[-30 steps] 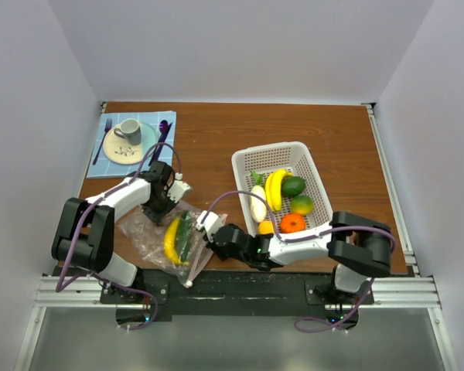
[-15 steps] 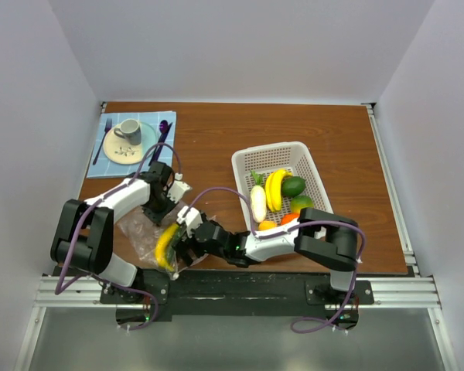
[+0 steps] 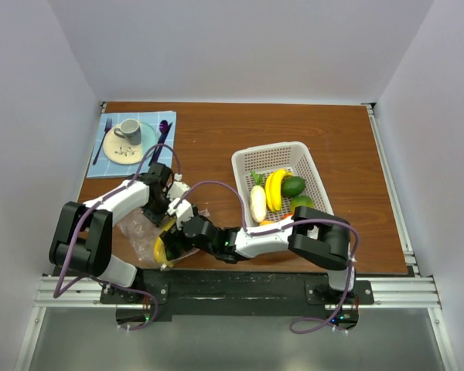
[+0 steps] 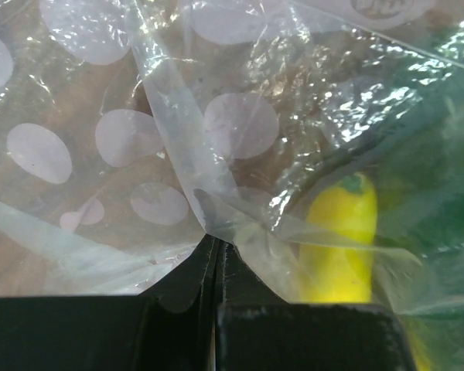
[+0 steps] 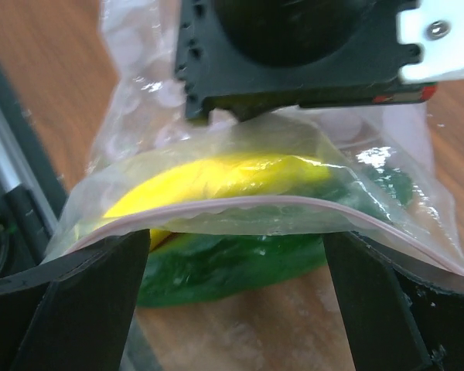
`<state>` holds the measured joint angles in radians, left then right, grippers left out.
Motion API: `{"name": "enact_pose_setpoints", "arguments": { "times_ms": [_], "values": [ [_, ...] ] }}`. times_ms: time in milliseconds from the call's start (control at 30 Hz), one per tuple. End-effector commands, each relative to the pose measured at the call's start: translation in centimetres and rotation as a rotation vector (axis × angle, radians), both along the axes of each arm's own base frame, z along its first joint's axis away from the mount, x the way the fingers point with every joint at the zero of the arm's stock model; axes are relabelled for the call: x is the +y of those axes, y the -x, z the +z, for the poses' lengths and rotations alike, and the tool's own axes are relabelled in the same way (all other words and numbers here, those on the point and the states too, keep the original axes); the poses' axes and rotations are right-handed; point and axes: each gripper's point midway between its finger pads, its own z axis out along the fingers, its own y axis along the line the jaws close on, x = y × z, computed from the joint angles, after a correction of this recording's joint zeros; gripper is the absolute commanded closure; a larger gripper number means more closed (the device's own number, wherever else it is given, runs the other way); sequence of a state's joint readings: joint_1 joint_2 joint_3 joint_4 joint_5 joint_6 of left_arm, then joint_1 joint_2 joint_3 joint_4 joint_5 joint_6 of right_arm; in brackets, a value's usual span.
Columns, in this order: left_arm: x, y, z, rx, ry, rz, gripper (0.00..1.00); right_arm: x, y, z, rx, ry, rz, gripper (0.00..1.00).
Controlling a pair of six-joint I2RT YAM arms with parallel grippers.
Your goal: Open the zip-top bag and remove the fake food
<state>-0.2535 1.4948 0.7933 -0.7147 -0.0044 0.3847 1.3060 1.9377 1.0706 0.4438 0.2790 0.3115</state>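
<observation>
The left gripper (image 4: 216, 246) is clamped on a fold of the bag (image 4: 178, 139), with clear film pinched between its closed jaws. The right gripper (image 5: 232, 247) is spread wide, and the bag's zip strip (image 5: 240, 202) arches between its fingers. A banana (image 5: 216, 174) and a green piece (image 5: 216, 272) are blurred by plastic. From above the bag is mostly hidden under both wrists, at 8 o'clock from the basket (image 3: 243, 158). A second ago the right gripper was at the bag's 3 o'clock edge — it has since been moved over it.
</observation>
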Motion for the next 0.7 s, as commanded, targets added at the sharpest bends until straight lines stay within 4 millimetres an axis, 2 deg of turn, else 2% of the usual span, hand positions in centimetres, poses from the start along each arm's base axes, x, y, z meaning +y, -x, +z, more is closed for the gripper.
{"name": "enact_pose_setpoints", "arguments": {
  "times_ms": [0,33,167,267,433,500,533,600,667],
  "values": [
    [-0.2,0.6,-0.2,0.012,0.023,-0.001,1.0,-0.3,-2.3,-0.4,-0.024,0.077,-0.141,0.01],
    [-0.2,0.6,-0.1,0.01,0.024,-0.001,1.0,-0.7,-2.8,-1.4,-0.027,0.115,-0.175,0.01],
    [-0.3,0.8,0.0,0.013,0.027,-0.003,1.0,-1.7,-3.9,-2.9,-0.049,0.197,-0.244,0.02],
    [-0.2,0.8,0.0,0.009,0.03,-0.005,1.0,-3.3,-3.2,-4.2,-0.031,0.224,-0.245,0.02],
    [0.0,0.8,-0.1,0.009,0.018,-0.005,1.0,-4.4,-2.6,-3.8,-0.015,0.186,-0.241,0.07],
    [0.1,0.6,-0.2,0.007,0.009,-0.005,1.0,-5.1,-2.1,-2.8,-0.016,0.15,-0.227,0.15],
    [0.1,0.5,-0.2,0.001,0.006,-0.004,1.0,-5.3,-1.9,-2.4,-0.016,0.134,-0.217,0.23],
    [0.1,0.3,-0.2,-0.003,0.007,-0.004,1.0,-6.0,-1.5,-1.3,-0.015,0.114,-0.203,0.33],
    [0.4,0.1,-0.4,-0.009,-0.008,0.0,1.0,-6.6,-1.1,-0.8,-0.013,0.117,-0.183,0.49]
  ]
}}
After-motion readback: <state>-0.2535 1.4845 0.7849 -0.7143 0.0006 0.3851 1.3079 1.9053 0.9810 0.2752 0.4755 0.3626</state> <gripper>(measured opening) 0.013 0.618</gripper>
